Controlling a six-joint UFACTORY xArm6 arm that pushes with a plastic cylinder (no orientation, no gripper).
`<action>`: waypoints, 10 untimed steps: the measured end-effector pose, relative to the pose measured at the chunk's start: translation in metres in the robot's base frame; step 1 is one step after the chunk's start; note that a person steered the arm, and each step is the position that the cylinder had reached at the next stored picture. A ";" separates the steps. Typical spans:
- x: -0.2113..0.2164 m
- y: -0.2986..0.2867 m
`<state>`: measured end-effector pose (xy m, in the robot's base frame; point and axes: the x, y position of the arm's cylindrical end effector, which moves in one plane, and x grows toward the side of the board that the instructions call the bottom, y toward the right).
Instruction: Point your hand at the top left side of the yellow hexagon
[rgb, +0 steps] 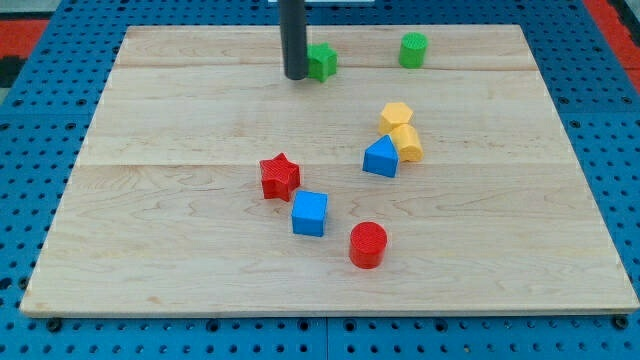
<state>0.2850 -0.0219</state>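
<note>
The yellow hexagon (396, 115) lies right of the board's middle, touching a second yellow block (407, 142) just below it. My tip (296, 76) is near the view's top, far to the upper left of the hexagon, right beside a green block (321, 62) on that block's left. The rod comes straight down from the top edge.
A green cylinder (413, 49) stands at the top right. A blue block with a pointed top (380, 158) touches the lower yellow block. A red star (279, 176), a blue cube (309, 213) and a red cylinder (367, 244) sit lower in the middle. The wooden board (150, 220) lies on a blue pegboard.
</note>
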 end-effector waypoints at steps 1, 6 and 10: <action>-0.012 0.021; 0.025 0.054; 0.051 0.062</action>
